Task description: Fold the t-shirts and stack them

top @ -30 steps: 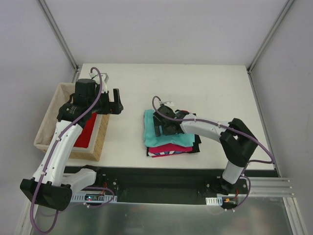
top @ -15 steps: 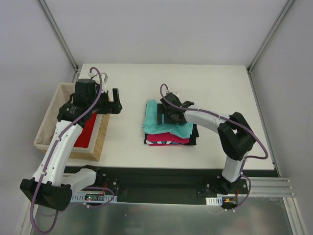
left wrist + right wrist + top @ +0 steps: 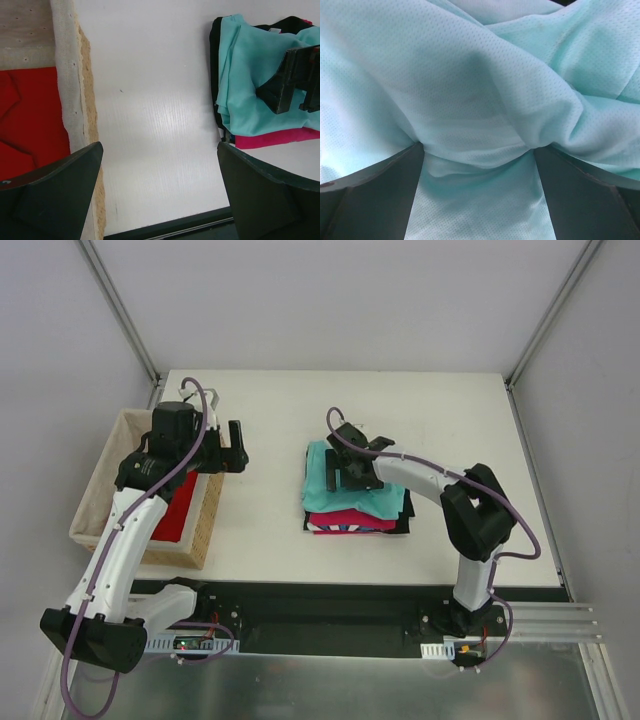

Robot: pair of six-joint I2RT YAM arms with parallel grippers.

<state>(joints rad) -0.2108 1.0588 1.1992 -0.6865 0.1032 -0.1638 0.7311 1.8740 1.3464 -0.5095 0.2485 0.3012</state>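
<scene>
Right hand (image 3: 340, 475), fingers spread, rests on the teal t-shirt (image 3: 375, 498) topping the 3-shirt stack (image 3: 350, 521) on the table (image 3: 420, 410), sliding the whole stack along. Left hand (image 3: 228, 445), spread and empty, hovers beside the basket (image 3: 100, 490) containing the red t-shirt (image 3: 178, 508).

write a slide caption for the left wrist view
Open left gripper over the table, between the basket holding a red t-shirt and the teal-topped stack

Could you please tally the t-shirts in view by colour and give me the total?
Teal t-shirt: 1, on top of the stack
Magenta-pink t-shirt: 1, under the teal one
Black t-shirt: 1, lowest in the stack
Red t-shirt: 1, in the basket
Total: 4 t-shirts
</scene>
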